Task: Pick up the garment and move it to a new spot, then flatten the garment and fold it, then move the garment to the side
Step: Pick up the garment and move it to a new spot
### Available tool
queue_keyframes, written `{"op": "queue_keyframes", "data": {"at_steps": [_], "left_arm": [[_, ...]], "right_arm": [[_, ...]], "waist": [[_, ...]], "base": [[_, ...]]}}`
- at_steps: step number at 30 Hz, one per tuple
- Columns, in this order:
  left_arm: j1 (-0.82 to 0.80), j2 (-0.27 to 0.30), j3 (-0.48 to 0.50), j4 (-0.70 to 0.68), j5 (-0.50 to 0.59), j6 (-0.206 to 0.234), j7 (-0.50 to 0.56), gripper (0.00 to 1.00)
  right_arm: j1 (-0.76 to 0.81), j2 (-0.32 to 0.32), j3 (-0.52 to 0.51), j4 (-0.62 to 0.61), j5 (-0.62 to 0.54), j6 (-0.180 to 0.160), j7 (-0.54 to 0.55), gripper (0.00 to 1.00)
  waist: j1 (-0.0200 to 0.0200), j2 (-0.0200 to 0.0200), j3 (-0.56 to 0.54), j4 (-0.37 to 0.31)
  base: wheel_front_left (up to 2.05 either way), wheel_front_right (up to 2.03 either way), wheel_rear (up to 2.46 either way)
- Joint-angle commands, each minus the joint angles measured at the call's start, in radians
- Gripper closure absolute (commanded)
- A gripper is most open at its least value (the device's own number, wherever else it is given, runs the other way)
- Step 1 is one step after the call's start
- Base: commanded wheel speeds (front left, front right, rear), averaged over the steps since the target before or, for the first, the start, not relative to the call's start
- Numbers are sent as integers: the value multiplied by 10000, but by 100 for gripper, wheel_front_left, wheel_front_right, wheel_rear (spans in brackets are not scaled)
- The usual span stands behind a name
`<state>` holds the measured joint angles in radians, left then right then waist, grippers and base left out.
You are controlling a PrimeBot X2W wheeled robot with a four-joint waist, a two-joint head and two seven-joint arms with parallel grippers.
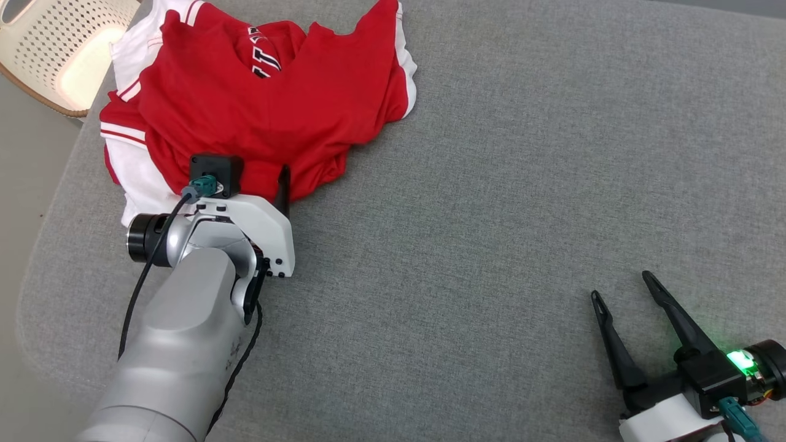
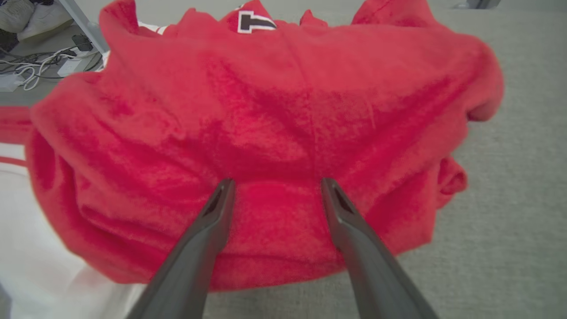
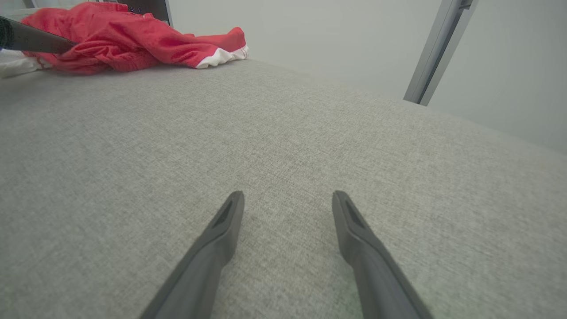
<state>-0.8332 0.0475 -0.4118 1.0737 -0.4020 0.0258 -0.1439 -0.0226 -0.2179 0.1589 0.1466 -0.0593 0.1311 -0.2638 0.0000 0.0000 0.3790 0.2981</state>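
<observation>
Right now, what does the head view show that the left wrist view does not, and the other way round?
Head view, not left wrist view: the basket past the corner, the right gripper open over bare grey, and the left forearm.
Left wrist view, not head view: cables on the floor.
Both: the garment, the grey surface, and the left gripper, open at the garment's near edge.

one red garment (image 1: 270, 104) at the left gripper (image 2: 275, 182), two grippers counting the right gripper (image 1: 620, 285), two fingers each, one basket (image 1: 55, 55) beyond the left gripper, one grey table (image 1: 491, 184) beneath both
</observation>
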Motion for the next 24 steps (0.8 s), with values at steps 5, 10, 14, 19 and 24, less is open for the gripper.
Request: {"op": "queue_keyframes", "data": {"at_steps": [5,10,14,19,24], "left_arm": [[-279,55,-527,472,-537,80,-581,100],[-420,49,-424,544,-732,18,-1151,100],[-280,312,23,-204,-802,-158,-1220,100],[203,616,557,-1547,-607,-342,-1208,100],[656,1023,1143,-3256,-258,-478,-1211,100]], "right_arm": [[-68,-5,-56,52,72,-7,-13,0],[-204,201,-72,100,122,-7,-13,0],[-370,489,-5,178,187,-7,-13,0],[-594,894,15,240,260,-7,-13,0],[-791,1342,21,380,391,-7,-13,0]], "waist": [[0,0,13,-70],[0,0,-232,-140],[0,0,-577,-284],[0,0,-959,-592],[0,0,-1360,-1183]], "base": [[0,0,0],[0,0,0],[0,0,0],[0,0,0],[0,0,0]]}}
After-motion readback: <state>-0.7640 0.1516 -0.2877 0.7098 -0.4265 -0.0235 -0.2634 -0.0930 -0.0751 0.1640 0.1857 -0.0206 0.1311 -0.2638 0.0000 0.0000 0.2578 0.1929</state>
